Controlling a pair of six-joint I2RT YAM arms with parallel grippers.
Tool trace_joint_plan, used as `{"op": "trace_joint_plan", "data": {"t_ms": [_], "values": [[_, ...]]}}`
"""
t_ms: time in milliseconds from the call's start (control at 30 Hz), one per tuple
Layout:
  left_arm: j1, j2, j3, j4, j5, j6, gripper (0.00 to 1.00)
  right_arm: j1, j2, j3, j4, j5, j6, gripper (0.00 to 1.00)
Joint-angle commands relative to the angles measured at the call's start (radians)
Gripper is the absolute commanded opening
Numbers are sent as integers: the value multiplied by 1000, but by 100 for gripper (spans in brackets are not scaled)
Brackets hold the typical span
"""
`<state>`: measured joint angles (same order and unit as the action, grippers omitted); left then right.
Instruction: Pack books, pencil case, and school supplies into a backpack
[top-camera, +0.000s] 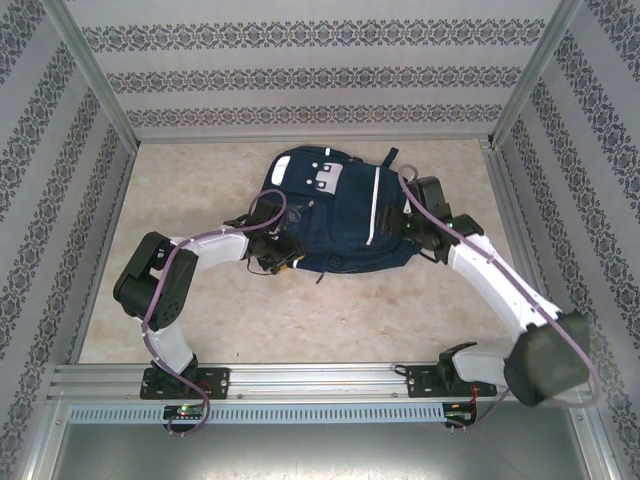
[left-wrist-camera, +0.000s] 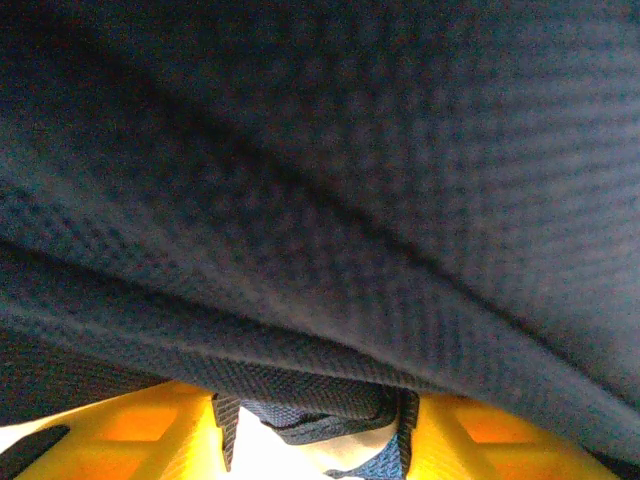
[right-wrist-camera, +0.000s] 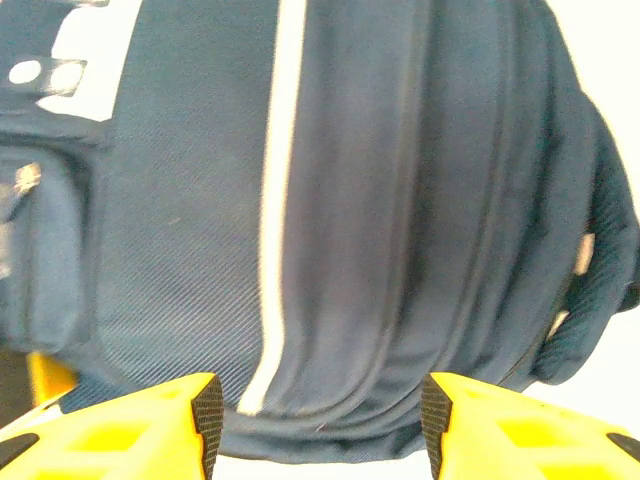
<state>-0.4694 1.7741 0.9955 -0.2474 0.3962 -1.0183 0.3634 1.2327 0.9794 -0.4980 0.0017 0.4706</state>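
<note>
Large navy-blue fabric backpack (top-camera: 335, 215) lies near the far edge of the table (top-camera: 300, 320). Left gripper (left-wrist-camera: 312, 425) straddles a fabric fold; grip indeterminate. Right gripper (right-wrist-camera: 318, 415) jaws stand wide, empty.

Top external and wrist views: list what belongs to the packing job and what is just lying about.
Job: navy backpack; left fingers and right fingers, both at the backpack.
Just there: beige tabletop; patterned walls; aluminium rail.
</note>
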Motion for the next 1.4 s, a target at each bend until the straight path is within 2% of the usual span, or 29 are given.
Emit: {"op": "trace_joint_plan", "data": {"t_ms": [0, 100, 200, 333, 500, 700, 1100, 1267, 1367], "values": [[-15, 51, 14, 54, -3, -31, 45, 95, -69, -93, 31, 75, 74, 58], [-17, 66, 8, 75, 3, -46, 26, 195, -102, -161, 84, 113, 124, 58], [-23, 66, 6, 91, 5, -60, 13, 301, -82, -203, 136, 140, 171, 58], [-35, 54, 24, 71, -2, -59, 9, 397, 31, -202, 203, 116, 238, 56], [-50, 44, 34, 57, -4, -57, 7, 496, 234, -133, 252, 133, 278, 53], [-56, 38, 26, 56, -5, -61, 7, 526, 416, -53, 272, 149, 323, 51], [-62, 36, 28, 54, -4, -65, 7, 526, 569, 20, 263, 204, 355, 49], [-62, 31, 26, 48, -8, -62, 6, 516, 603, 24, 257, 228, 364, 42], [-61, 30, 25, 46, -12, -62, 6, 516, 605, 15, 260, 240, 361, 33]]}}
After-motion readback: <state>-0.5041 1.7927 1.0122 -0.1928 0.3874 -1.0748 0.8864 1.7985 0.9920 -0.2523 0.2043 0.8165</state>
